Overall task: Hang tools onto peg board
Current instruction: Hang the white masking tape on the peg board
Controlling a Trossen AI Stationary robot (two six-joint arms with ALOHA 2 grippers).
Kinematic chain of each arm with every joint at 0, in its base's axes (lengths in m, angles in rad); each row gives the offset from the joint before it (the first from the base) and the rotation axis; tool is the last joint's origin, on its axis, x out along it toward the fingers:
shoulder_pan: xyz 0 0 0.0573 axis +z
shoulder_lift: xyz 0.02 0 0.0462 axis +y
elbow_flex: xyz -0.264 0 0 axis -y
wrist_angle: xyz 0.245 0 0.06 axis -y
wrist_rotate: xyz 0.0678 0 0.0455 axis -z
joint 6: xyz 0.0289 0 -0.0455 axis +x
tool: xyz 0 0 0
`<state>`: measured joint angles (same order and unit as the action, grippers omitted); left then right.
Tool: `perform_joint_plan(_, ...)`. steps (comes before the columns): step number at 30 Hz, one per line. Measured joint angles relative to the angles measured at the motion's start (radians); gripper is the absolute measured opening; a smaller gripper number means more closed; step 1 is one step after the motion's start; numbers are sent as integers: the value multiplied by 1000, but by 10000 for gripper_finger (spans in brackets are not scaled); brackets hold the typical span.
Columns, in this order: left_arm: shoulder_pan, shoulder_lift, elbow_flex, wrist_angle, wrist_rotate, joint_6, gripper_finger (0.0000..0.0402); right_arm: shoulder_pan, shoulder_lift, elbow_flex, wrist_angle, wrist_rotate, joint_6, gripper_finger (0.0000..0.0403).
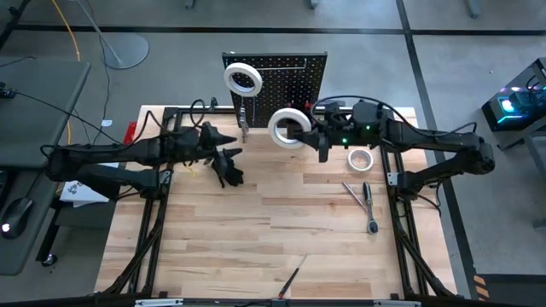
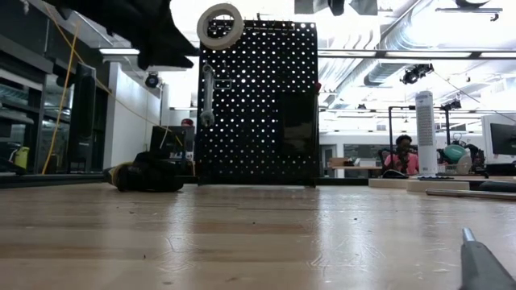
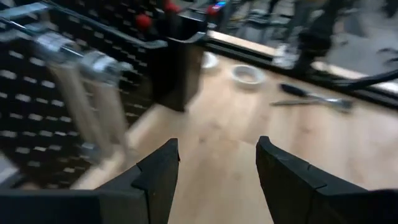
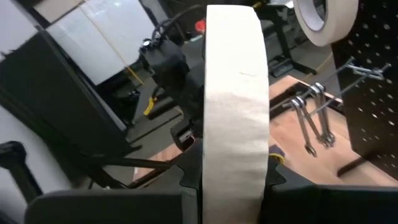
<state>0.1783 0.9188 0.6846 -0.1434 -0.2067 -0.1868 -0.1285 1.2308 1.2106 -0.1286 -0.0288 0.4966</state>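
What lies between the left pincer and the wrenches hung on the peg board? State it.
Nothing: in the left wrist view, only bare tabletop separates the open left pincer from the hanging wrenches on the peg board.

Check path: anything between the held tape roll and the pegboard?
Nothing visible. The right end effector holds a white tape roll just in front of the black perforated peg board; another white roll already hangs at its upper left.

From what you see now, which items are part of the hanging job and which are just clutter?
Job:
- peg board
- tape roll held in the right gripper
- hung tape roll
- hung wrenches
- small tape roll on the table
- ratchet
- screwdriver

Clutter:
- yellow cable
- computer mouse
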Motion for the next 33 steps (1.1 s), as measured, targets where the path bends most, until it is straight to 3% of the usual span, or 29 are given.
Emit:
perform_joint_plan(3, 9, 28, 0, 45, -25, 45, 194, 31, 0, 0, -3, 47, 0, 50)
perform_joint_plan(6, 36, 71, 0, 100, 61, 75, 165, 47, 0, 0, -3, 67, 0, 50)
perform_joint_plan(10, 78, 145, -1, 116, 125, 71, 49, 61, 0, 0, -3, 80, 3, 50)
perform_joint_plan(12, 96, 164, -1, 120, 162, 30, 15, 69, 0, 0, -2, 81, 19, 50)
perform_joint_plan(19, 176, 142, -1, 150, 263, 134, 1, 108, 0, 0, -2, 87, 22, 50)
perform_joint_plan(26, 368, 178, -1, 192, 469, 214, 0, 112, 0, 0, 3, 108, 24, 50)
perform_joint_plan(33, 446, 219, -1, 229, 591, 260, 0, 112, 0, 0, 15, 111, 45, 50)
